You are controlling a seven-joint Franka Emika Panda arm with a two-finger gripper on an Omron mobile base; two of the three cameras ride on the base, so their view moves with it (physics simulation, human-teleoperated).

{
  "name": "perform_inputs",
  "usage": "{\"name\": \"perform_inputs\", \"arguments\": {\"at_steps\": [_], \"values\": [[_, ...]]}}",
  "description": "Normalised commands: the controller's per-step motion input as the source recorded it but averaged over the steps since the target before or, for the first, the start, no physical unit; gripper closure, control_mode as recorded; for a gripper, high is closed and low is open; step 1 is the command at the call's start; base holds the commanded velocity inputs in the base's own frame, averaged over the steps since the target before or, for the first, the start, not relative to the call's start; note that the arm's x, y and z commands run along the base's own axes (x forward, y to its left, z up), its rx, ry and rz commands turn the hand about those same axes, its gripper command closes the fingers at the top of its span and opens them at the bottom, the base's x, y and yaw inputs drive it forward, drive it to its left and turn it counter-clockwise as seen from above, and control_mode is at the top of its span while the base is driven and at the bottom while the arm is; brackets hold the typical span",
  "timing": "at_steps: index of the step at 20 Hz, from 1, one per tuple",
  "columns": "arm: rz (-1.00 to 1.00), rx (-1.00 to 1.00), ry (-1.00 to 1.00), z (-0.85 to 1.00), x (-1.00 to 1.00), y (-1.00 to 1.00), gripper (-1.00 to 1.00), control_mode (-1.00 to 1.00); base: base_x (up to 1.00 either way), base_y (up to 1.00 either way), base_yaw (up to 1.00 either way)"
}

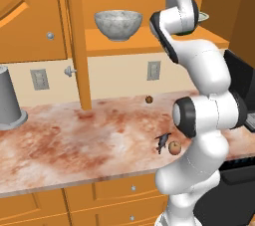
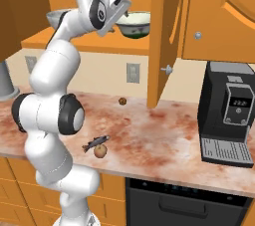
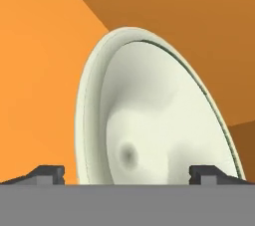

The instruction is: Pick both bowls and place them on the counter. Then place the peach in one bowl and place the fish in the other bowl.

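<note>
The pincer (image 3: 127,172) hangs wide open before the green bowl (image 2: 133,24) on the shelf (image 1: 144,41). Best to straddle its rim squarely, close firmly, then lift clear before swinging down to the bench (image 1: 74,140).

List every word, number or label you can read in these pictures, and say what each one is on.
No text reads clearly anywhere.
Coffee machine: its small display shows pale digit-like marks, too small and blurred to read.
Marbled bowl, pale green bowl, upturned cup, wall outlets: no lettering visible.
</note>
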Motion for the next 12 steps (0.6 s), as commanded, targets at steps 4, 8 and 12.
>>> {"name": "perform_inputs", "arguments": {"at_steps": [4,8,12], "values": [[0.0,0.0,0.02,-0.15,0.03,-0.15,1.0,-1.0,0.0,0.0,0.0],[0.0,0.0,0.01,-0.29,0.0,-0.08,1.0,-1.0,0.0,0.0,0.0],[0.0,0.0,0.0,-0.17,0.0,-0.02,1.0,-1.0,0.0,0.0,0.0]]}}
